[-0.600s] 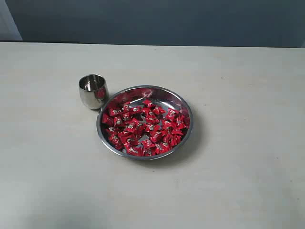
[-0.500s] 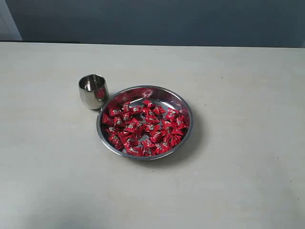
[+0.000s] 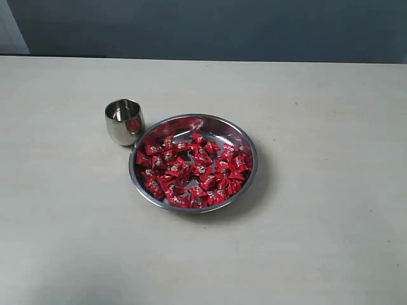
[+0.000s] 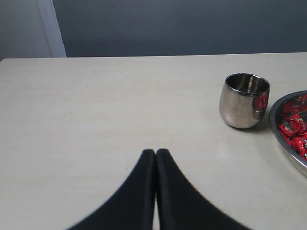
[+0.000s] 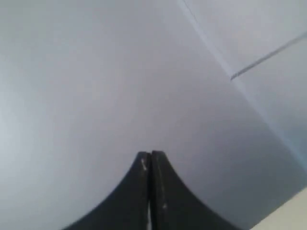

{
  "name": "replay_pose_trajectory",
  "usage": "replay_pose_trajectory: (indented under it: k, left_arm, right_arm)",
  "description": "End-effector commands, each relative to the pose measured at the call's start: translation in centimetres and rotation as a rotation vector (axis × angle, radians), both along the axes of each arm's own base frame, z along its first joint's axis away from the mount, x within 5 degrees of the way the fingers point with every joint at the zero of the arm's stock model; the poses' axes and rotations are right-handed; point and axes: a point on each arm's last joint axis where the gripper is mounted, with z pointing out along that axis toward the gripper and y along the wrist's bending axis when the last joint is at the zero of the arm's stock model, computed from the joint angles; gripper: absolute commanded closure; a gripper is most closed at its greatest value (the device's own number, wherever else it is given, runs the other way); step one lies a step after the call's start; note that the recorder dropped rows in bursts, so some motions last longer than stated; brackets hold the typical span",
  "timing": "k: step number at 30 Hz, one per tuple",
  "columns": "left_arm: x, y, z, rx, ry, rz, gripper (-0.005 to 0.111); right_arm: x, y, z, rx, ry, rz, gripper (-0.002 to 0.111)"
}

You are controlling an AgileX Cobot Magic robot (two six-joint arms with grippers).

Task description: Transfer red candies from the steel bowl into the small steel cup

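Observation:
A wide steel bowl (image 3: 247,141) sits mid-table, holding a heap of red candies (image 3: 191,169). The small steel cup (image 3: 124,121) stands upright just beside the bowl's far-left rim. Neither arm shows in the exterior view. In the left wrist view my left gripper (image 4: 155,152) is shut with nothing in it, held above bare table, well short of the cup (image 4: 243,100); the bowl's rim (image 4: 278,132) and a few candies (image 4: 295,128) show at the frame's edge. My right gripper (image 5: 150,154) is shut and empty, facing a grey wall, with none of the task's things in its view.
The pale table (image 3: 331,241) stretches wide around the bowl and cup. A dark grey wall (image 3: 210,28) runs behind its far edge, with a white strip (image 4: 50,28) at the left corner.

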Motion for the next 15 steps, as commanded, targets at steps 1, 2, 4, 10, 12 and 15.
replay_pose_trajectory:
  k: [1, 2, 4, 10, 12, 15]
  left_arm:
    - [0.0, 0.0, 0.0, 0.000, -0.011, -0.005, 0.106]
    - [0.0, 0.0, 0.0, 0.000, -0.011, -0.005, 0.106]
    - [0.0, 0.0, 0.0, 0.000, -0.011, -0.005, 0.106]
    - [0.0, 0.0, 0.0, 0.000, -0.011, -0.005, 0.106]
    - [0.0, 0.0, 0.0, 0.000, -0.011, -0.005, 0.106]
    - [0.0, 0.0, 0.0, 0.000, -0.011, -0.005, 0.106]
  right_arm:
    - [0.6, 0.4, -1.6, 0.368, 0.082, 0.170, 0.109]
    - [0.7, 0.5, -2.0, 0.379, 0.131, 0.175, 0.109]
    - [0.9, 0.7, -2.9, 0.403, 0.239, 0.187, 0.109]
    - [0.9, 0.8, -3.2, 0.407, 0.265, 0.189, 0.109]
    - [0.9, 0.8, -3.1, 0.377, 0.267, 0.181, 0.109]
    - [0.9, 0.7, -3.1, 0.390, 0.256, 0.184, 0.109]
